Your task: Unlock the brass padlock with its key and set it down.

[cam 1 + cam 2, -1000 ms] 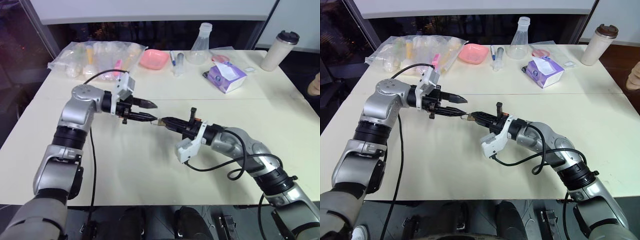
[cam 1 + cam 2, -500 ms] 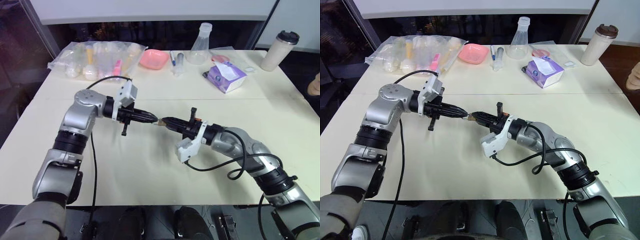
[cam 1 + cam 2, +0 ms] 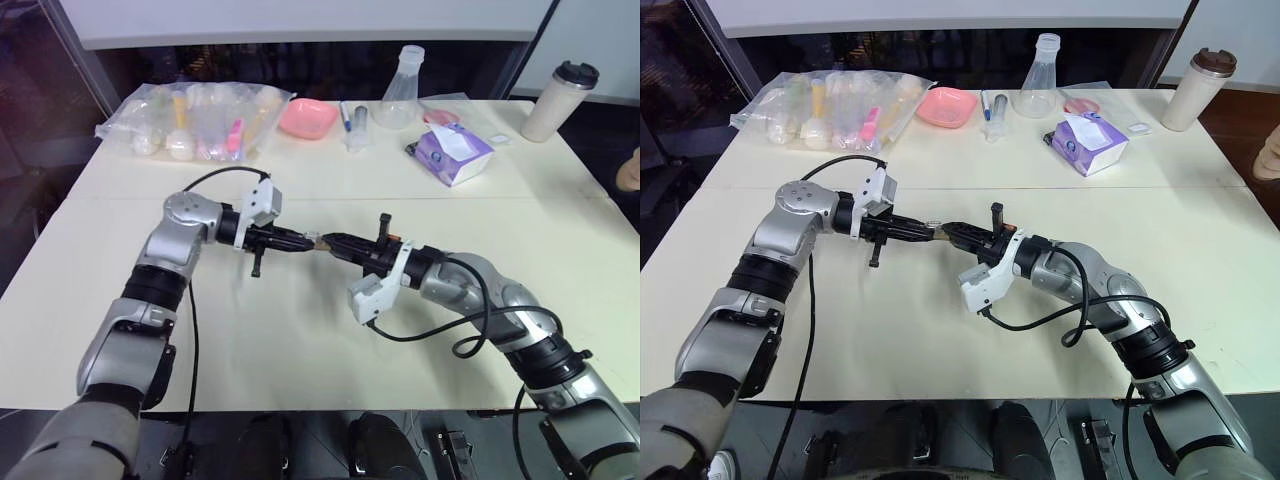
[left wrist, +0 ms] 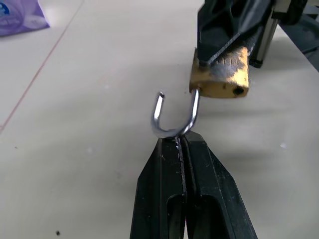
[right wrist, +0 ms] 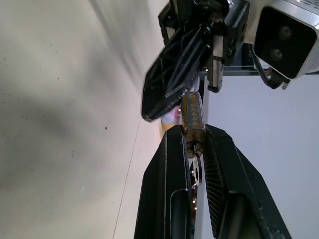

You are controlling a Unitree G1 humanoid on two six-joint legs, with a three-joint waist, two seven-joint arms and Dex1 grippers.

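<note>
The brass padlock [image 4: 219,74] is held in the air above the cream table [image 3: 300,340], between the two grippers, which meet tip to tip near the table's middle. Its brass body is clamped between the fingers of the right gripper [image 5: 193,144], which is closed on it. The silvery shackle [image 4: 174,117] is seen swung open, one leg still seated in the body and the other leg free. The bend of the shackle rests against the tips of the left gripper [image 4: 180,144], whose fingers are pressed together. A key cannot be made out with certainty. At the far edge of the table a clear bag of small items [image 3: 195,120], a pink dish [image 3: 307,118], a glass flask [image 3: 398,90], a purple tissue pack [image 3: 452,155] and a lidded cup [image 3: 558,100] are noted, well apart from the grippers.
</note>
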